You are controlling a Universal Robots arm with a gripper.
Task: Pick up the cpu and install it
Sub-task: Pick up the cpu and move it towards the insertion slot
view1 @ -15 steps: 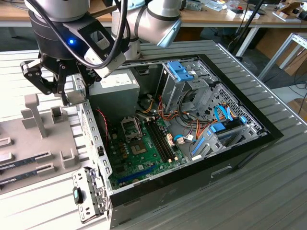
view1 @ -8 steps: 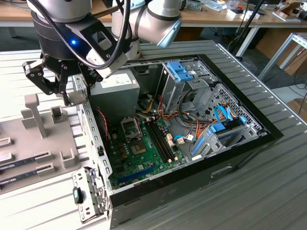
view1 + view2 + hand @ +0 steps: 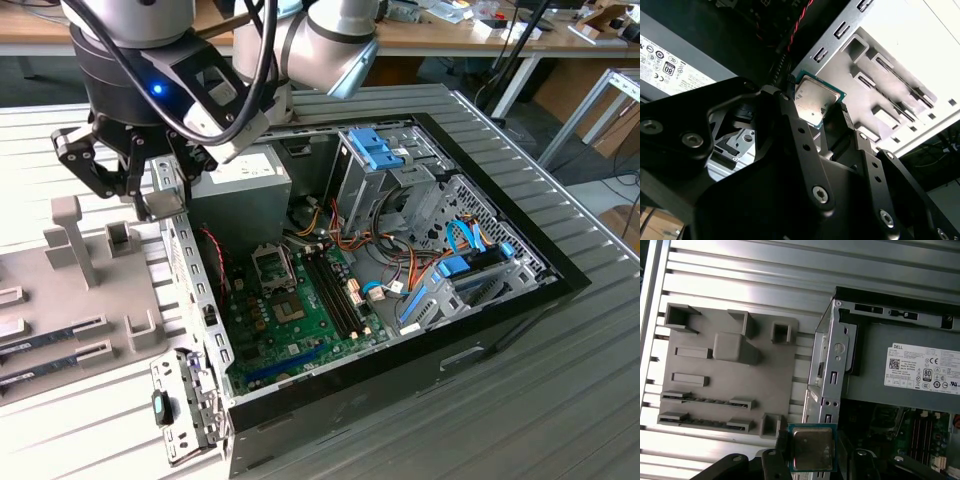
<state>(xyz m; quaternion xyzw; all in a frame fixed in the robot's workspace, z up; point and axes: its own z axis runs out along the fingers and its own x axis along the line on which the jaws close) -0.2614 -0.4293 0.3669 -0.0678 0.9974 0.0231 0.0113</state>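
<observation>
1. Handling the cpu [image 3: 812, 447] calls for care. It is judged light, stiff and thin, its smooth metal lid could slip, and its underside is probably fragile.
2. The gripper [image 3: 816, 97] is clamped on the cpu, with one finger on each of two opposite green edges. Both wrist views show the lid bare between the fingers. An edge hold is judged correct, since it keeps the pads off both faces. The contact strips are narrow, so a knock could twist the chip.
3. The cpu is aloft and resting on nothing. In the first wrist view it hangs over the case wall [image 3: 832, 375], between the fixture [image 3: 715, 390] and the psu [image 3: 910, 370].
4. Edges of note:
   - The wall is thin sheet metal with tabs and cut-outs, and it runs just beside the fingers.
   - The psu corner stands close on the inner side.
5. The socket [image 3: 272, 265] looks empty, with its frame raised. It sits on the board [image 3: 290, 320] near the psu.
6. Room above the socket is judged fair but hemmed in. The psu lies on one side, the cables [image 3: 330, 235] lie beyond, and the memory slots [image 3: 330, 290] run alongside. The space straight above the board appears open.
</observation>
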